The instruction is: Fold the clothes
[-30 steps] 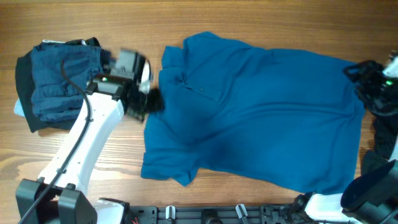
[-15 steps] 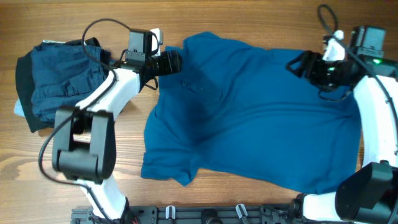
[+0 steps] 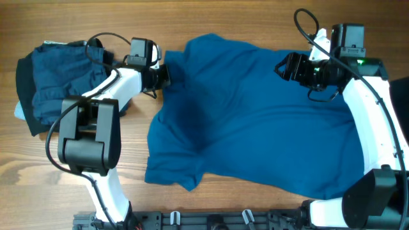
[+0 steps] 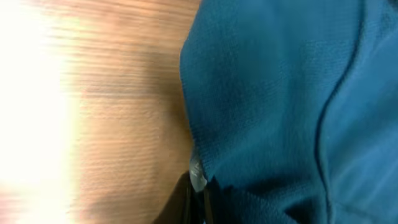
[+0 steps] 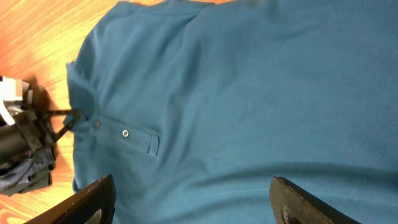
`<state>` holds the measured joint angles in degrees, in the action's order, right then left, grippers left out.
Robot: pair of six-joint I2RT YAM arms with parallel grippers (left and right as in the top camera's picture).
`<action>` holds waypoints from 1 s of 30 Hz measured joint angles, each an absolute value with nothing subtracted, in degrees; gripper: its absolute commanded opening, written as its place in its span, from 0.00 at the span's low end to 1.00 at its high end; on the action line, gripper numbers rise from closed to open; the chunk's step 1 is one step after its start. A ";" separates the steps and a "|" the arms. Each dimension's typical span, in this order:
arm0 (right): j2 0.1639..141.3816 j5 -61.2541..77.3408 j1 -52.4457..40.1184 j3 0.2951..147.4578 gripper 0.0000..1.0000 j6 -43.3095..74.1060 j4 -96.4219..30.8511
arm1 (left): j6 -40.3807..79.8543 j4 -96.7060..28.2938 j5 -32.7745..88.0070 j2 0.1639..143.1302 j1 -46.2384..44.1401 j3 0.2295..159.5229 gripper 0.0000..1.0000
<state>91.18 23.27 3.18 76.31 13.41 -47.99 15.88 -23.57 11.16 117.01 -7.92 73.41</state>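
Observation:
A large medium-blue polo shirt (image 3: 255, 128) lies spread across the middle of the table. My left gripper (image 3: 161, 75) is at the shirt's left edge near the collar. In the left wrist view its jaws (image 4: 200, 196) are shut on the cloth edge (image 4: 280, 93). My right gripper (image 3: 285, 67) hovers open over the shirt's upper right part. The right wrist view shows its wide-open jaws (image 5: 193, 183) above the shirt (image 5: 249, 93), with the collar and button placket (image 5: 124, 134) beyond and the left gripper (image 5: 22, 134) at the far left.
A pile of dark navy and black garments (image 3: 61, 86) lies at the left, just beyond my left arm. Bare wooden table (image 3: 255, 19) runs along the far side. A black rail (image 3: 211, 220) lines the front edge.
My left gripper has moved toward the far side and down to the collar edge. My right gripper has moved left over the shirt.

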 measured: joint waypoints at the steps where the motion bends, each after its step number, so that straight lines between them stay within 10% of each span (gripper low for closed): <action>1: 91.18 23.07 3.18 76.29 0.83 13.41 -47.92 | 16.23 -25.74 10.17 116.66 -7.33 73.60 0.04; 6: 91.29 22.83 3.18 76.25 0.83 13.39 -46.50 | 16.64 -32.86 9.39 115.57 -2.13 73.89 0.11; 14: 99.00 22.85 1.34 76.23 0.84 11.70 -43.88 | 13.76 -37.12 10.31 111.46 0.01 72.62 0.68; 30: 102.87 21.71 -1.58 75.72 0.81 14.74 -37.28 | 9.82 -39.64 14.48 98.61 -4.56 73.71 0.77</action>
